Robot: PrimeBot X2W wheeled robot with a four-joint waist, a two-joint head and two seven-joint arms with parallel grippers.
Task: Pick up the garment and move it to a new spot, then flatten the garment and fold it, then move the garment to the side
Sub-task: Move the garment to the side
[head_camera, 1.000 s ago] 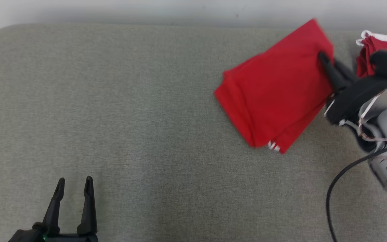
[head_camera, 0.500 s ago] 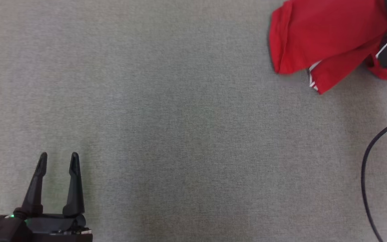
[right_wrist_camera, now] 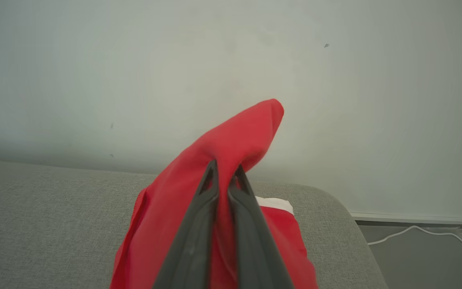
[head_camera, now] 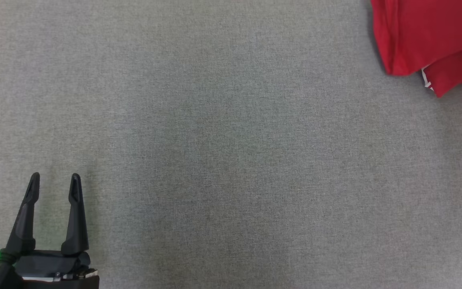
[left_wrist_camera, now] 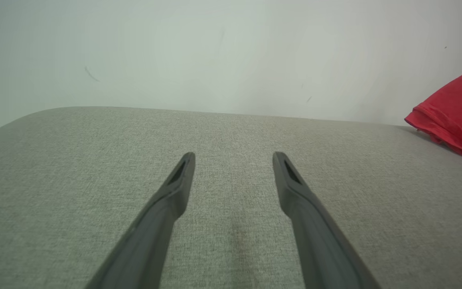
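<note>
- Garment: red cloth with a thin white trim, in the upper right corner of the head view and cut off by the frame edge. It hangs in doubled layers, its lower edge close to the grey cushion.
- In the right wrist view the garment drapes over the fingers at centre frame, with one peak raised against the pale wall.
- Right gripper: jaws closed on a fold of the garment, with cloth on both sides of them.
- Left gripper: lower left of the head view, jaws wide apart and holding nothing, well apart from the garment.
- In the left wrist view the left gripper points across bare cushion, and the garment shows at the right edge.
- Step in hand, as judged: the layers look folded, so this is probably the carry to the side.
- Next move: lower the garment flat at the cushion's edge, then part the jaws without dragging the layers.
</note>
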